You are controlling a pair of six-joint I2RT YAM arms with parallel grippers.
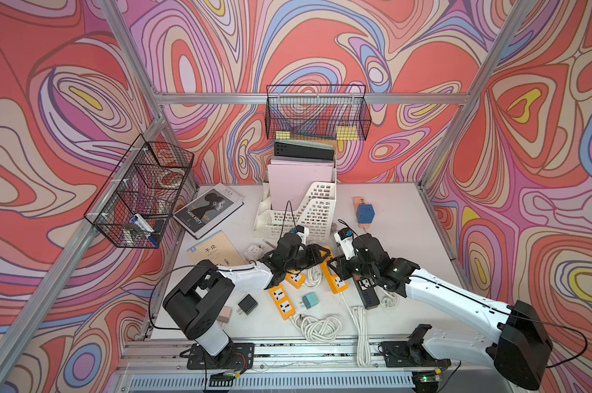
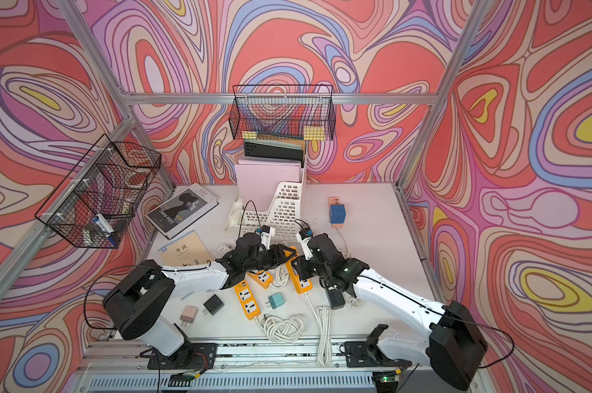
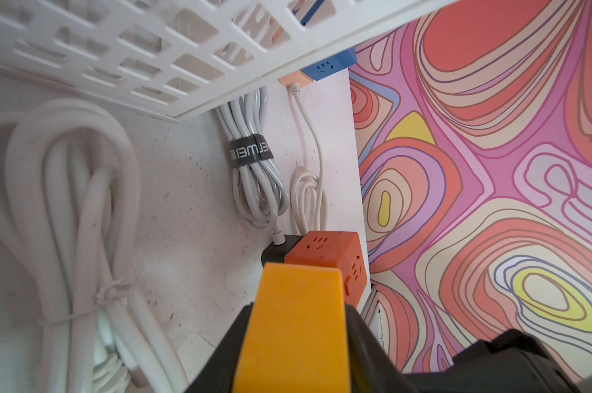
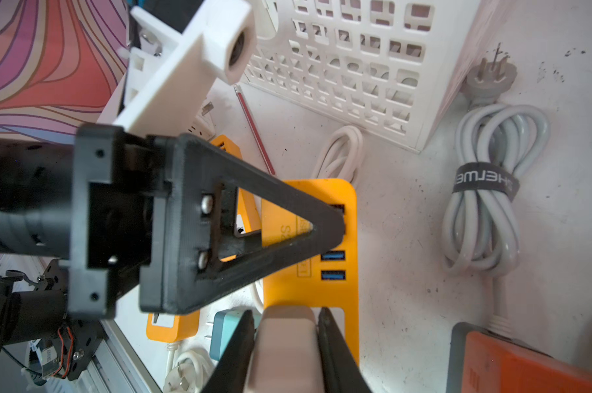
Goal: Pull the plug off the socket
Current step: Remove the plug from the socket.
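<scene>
An orange power strip, the socket (image 4: pixel 309 289), is held up above the white table between the two arms in both top views (image 1: pixel 336 277) (image 2: pixel 300 277). A beige plug (image 4: pixel 284 343) sits in its face, with my right gripper (image 4: pixel 286 311) shut on it, one black finger on each side. My left gripper (image 3: pixel 299 306) is closing on the strip's far end (image 3: pixel 298 326), near the blue USB ports. In the right wrist view its black triangular finger (image 4: pixel 253 231) lies across the strip. In the top views the plug is hidden under the right gripper (image 1: pixel 339 263).
A white file rack (image 1: pixel 308 211) stands just behind the grippers. Two more orange strips (image 1: pixel 281 299), a teal adapter (image 1: pixel 309 301), a black strip (image 1: pixel 366 292) with an orange cube (image 3: pixel 325 251) and coiled white cables (image 4: pixel 485 211) crowd the table around them. Books lie at the left.
</scene>
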